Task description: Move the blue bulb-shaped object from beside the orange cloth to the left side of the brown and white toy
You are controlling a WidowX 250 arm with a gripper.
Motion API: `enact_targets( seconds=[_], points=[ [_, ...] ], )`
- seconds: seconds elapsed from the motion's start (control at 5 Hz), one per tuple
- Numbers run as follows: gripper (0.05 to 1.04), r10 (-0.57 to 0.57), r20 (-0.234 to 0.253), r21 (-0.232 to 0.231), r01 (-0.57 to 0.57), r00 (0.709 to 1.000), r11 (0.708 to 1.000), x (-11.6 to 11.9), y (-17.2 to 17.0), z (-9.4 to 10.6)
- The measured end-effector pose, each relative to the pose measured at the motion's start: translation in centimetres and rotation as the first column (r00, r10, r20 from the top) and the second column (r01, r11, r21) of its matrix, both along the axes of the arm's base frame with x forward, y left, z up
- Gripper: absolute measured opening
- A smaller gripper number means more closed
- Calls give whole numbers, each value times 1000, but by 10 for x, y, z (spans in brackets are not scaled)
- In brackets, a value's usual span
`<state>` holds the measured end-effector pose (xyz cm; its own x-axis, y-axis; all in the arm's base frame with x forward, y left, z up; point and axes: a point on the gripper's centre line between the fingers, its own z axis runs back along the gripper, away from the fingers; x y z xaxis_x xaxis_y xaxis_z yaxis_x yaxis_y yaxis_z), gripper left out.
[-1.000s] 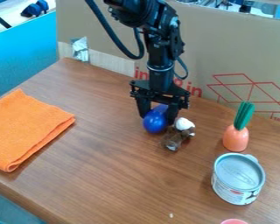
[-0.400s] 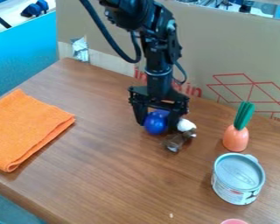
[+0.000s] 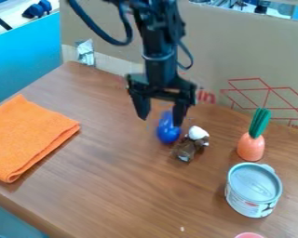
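The surface (image 3: pixel 126 186) carried all items, with a cardboard panel (image 3: pixel 239 56) behind it. The arm (image 3: pixel 158 42) had risen from its low position around the blue toy and shifted toward the left of the view. An orange cloth (image 3: pixel 27 137) lay folded at the left. The tool (image 3: pixel 160 121) stood above the surface, fingers apart, clamped on nothing; one fingertip overlapped the blue toy in the view, contact unconfirmed. A lidded can (image 3: pixel 254 190) stood at the right, near an upright toy carrot (image 3: pixel 251 147). The blue toy (image 3: pixel 169 132) remained on the surface, just beside a brown-and-white toy (image 3: pixel 187 146). Judgement: the lift had left the blue toy unheld; handling it required a new grasp.
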<state>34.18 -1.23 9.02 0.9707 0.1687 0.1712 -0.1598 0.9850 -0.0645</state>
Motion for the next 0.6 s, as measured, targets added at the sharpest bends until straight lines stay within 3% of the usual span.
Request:
enact_targets(
  seconds=[0.2,0.4,0.6],
  points=[
    [1007,-45,33,6,45,998,999,-16,-3,22],
    [1007,-221,-36,6,222,975,975,-39,-26,36],
    [1007,-318,-73,57,322,945,945,-63,-56,45]
  ],
)
